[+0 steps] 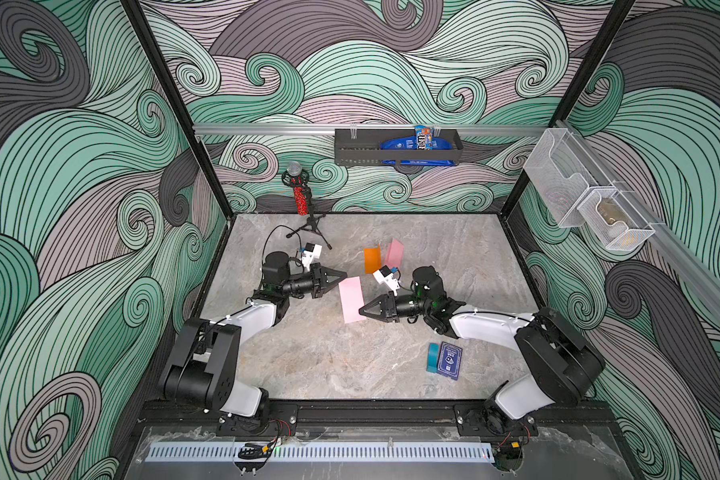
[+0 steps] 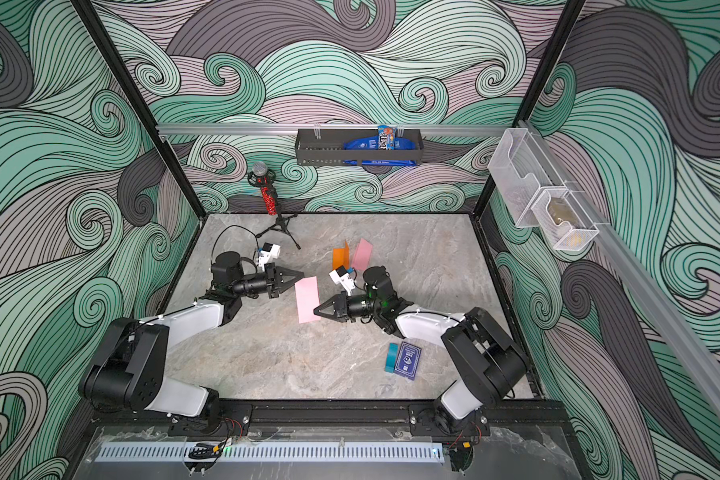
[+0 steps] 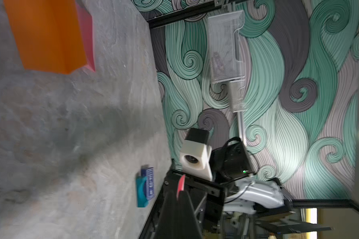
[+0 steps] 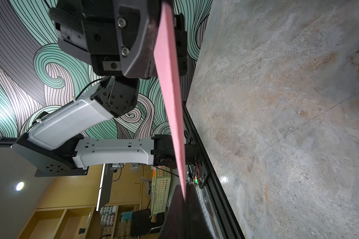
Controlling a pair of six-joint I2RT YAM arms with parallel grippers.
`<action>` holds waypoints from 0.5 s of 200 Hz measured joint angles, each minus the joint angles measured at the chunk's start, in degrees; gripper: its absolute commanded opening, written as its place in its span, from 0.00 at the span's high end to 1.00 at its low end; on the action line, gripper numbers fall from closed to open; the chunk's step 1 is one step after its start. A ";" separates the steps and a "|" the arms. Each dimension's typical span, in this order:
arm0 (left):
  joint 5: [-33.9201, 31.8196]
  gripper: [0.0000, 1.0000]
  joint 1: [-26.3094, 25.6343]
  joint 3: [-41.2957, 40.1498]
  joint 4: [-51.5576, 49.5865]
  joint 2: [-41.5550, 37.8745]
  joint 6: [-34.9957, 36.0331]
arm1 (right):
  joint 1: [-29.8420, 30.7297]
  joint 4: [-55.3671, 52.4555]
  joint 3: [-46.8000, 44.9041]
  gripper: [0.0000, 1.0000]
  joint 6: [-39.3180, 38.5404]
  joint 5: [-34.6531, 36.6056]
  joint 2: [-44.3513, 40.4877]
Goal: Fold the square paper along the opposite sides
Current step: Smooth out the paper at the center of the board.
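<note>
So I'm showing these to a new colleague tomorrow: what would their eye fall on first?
Most likely the pink paper at mid-table, pinched between the left gripper and the right gripper, both shut on its edges. Just behind it, an orange paper and a second pink sheet sit side by side. The swirling green wall pattern surrounds the whole cell.

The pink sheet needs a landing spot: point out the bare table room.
Free: front of the table, left of the teal block; the back right, beyond the folded pink paper. Crowded: the middle, around the pink sheet and orange paper.
</note>
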 measured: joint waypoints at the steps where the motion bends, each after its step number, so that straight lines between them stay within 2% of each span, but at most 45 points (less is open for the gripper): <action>1: 0.00 1.00 0.00 -0.02 0.02 0.00 -0.02 | 0.00 -0.04 0.00 1.00 0.02 0.00 -0.02; 88: -0.07 1.00 -0.04 -0.02 1.99 0.00 -1.09 | 0.02 -3.41 0.44 1.00 -1.38 0.13 -3.48; 100: 0.00 0.73 -0.15 0.00 2.25 0.00 -1.27 | 0.00 -4.04 0.44 1.00 -1.73 0.33 -4.13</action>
